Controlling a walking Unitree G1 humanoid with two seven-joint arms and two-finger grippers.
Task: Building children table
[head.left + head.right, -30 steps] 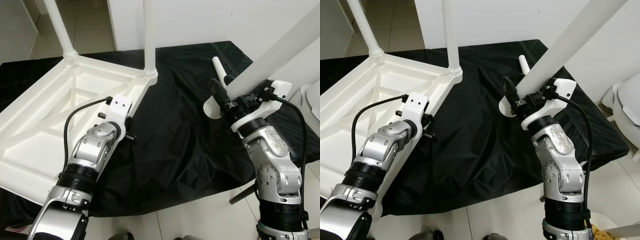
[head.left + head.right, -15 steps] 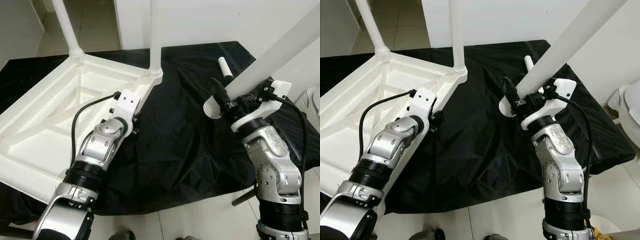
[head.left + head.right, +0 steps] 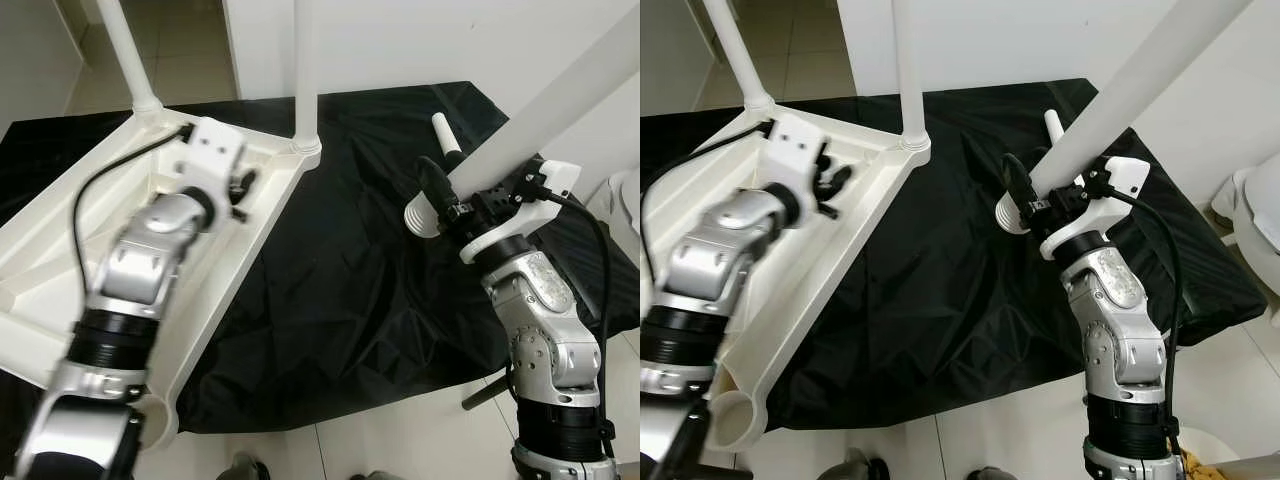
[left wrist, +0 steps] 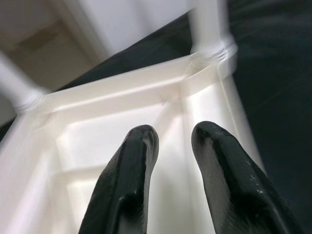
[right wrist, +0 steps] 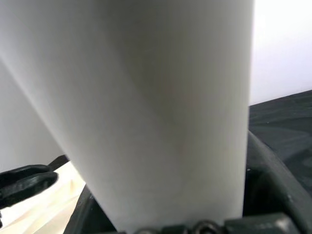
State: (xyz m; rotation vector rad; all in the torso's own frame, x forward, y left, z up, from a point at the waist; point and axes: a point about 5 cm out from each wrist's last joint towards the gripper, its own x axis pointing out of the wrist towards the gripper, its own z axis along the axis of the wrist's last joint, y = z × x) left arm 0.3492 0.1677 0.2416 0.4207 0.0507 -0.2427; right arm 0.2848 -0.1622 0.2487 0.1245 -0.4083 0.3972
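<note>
Our right hand (image 3: 447, 200) grips a loose table leg (image 3: 540, 115); left hand (image 3: 830, 185), fingers apart and empty, hovers over the upturned tabletop (image 3: 60, 250). Risk: the long leg levers out of the grip, or knocks a fitted leg (image 3: 305, 70).

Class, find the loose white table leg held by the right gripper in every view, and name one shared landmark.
Left eye: loose leg, upper right.
Right eye: leg, upper right.
Left wrist: not in it.
Right wrist: leg, close up between the fingers.
Landmark: black cloth.
</note>
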